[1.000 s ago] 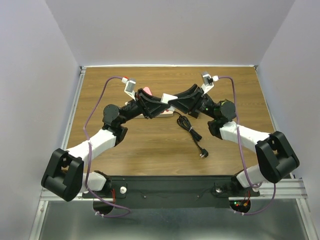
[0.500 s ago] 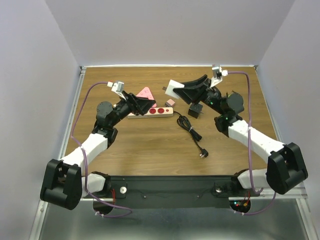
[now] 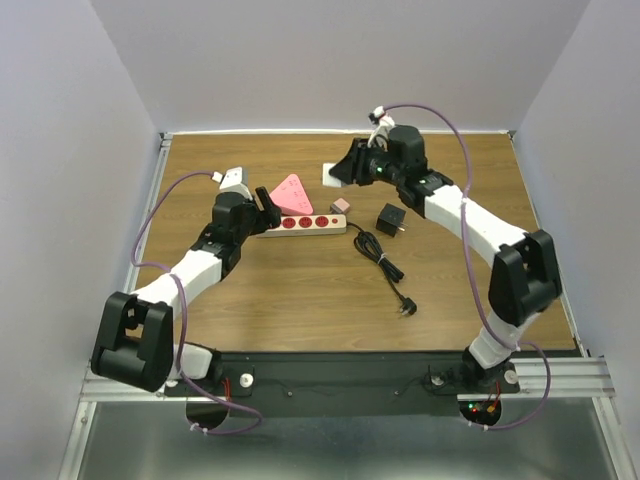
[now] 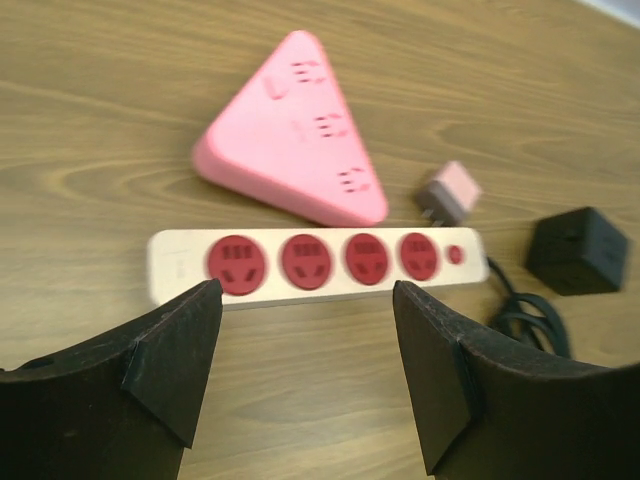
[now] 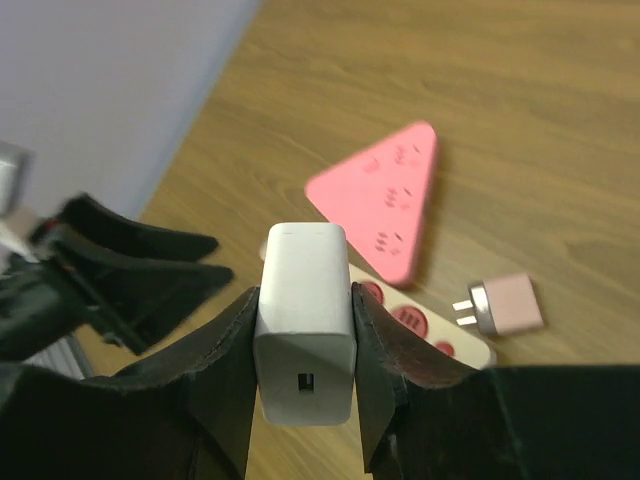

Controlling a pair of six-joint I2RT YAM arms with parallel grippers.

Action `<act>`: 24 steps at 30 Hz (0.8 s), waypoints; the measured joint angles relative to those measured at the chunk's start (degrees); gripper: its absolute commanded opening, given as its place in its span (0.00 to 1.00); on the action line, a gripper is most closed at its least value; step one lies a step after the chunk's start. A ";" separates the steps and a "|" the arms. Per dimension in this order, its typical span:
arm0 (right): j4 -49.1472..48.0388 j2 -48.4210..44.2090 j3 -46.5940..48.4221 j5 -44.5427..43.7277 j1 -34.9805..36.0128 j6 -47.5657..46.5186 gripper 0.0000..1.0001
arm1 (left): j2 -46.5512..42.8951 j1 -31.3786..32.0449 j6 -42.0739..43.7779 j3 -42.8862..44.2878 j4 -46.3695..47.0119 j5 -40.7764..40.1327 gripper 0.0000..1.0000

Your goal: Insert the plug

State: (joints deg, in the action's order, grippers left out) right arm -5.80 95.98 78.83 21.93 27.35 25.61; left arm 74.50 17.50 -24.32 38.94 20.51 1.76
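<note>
1. Nearest the arm bases, a black cable (image 3: pixel 385 265) trails across the table (image 3: pixel 280 310) to its own black plug (image 3: pixel 390 219). Neither is touched.

2. Next comes the power strip (image 4: pixel 315 265). It lies flat with its length running left to right and 4 red sockets facing up. All 4 are empty.

3. Your left gripper (image 4: pixel 305 295) sits at the strip's left end. Its jaws are spread wide with nothing between them, and the strip is in plain sight beyond the fingertips.

4. Just behind the strip lie a small pink plug (image 4: pixel 450 192), on its side, and a pink triangular socket block (image 4: pixel 290 140). Both are loose on the table.

5. Farthest back, your right gripper (image 5: pixel 305 295) is clamped on the white plug (image 5: pixel 303 330), 1 finger on each flat side. The plug is held off the table, above and behind the strip's right half and well apart from any socket.

6. Orientation: the plug's long axis runs along the fingers. The end with the small port faces the wrist camera. I therefore judge the pin end to point away, out toward the left arm's side and not yet down at the sockets. The pins themselves are hidden.

7. Progress: the plug is picked up and that is all. You have yet to turn it pins-down, line it up over 1 socket and press it home, probably with the strip steadied.
</note>
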 measured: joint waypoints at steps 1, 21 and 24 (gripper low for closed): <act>2.84 1.77 1.09 -0.46 0.00 -0.31 0.01 | 0.37 0.00 0.55 0.09 -0.72 -1.46 0.78; 27.47 20.15 19.39 -7.61 3.82 -5.62 0.00 | 12.96 -0.72 5.01 4.72 -4.96 -5.44 0.75; 29.62 21.97 21.90 -8.83 4.70 -6.54 0.00 | 13.81 -0.74 5.14 4.92 -4.98 -4.96 0.74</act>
State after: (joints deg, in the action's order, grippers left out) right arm 23.81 117.95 100.73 13.10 32.05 19.07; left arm 88.31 16.75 -19.18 43.86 15.53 -3.20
